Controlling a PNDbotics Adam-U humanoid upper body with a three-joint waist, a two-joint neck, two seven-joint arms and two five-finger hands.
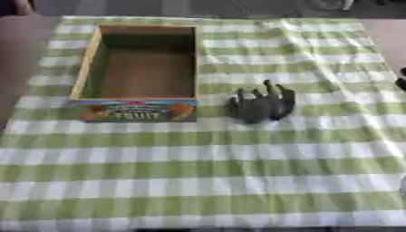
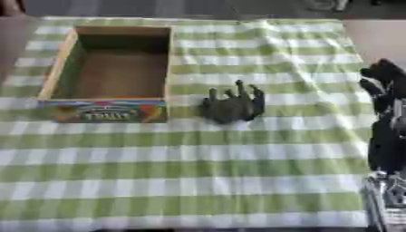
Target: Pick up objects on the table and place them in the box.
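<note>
Right eye view: right robot hand (image 2: pixel 384 97) enters along the right edge, dark, fingers pointing up the desk, holding nothing; whether its fingers are released or clenched I cannot tell. Left robot hand shows in no view. Dark grey toy animal (image 1: pixel 262 105) lies on its side or back, legs sticking up, on the green-and-white checked cloth (image 1: pixel 238 172), just beside the box's near right corner, apart from the hand.

Box (image 1: pixel 85 59): open wooden crate, shallow, brown floor, nothing visible inside; printed front panel reads FRUIT.

Step, as judged: approach, grasp not yet made. Next: reach left to the toy, close around its lumpy body, lift over the box wall.
</note>
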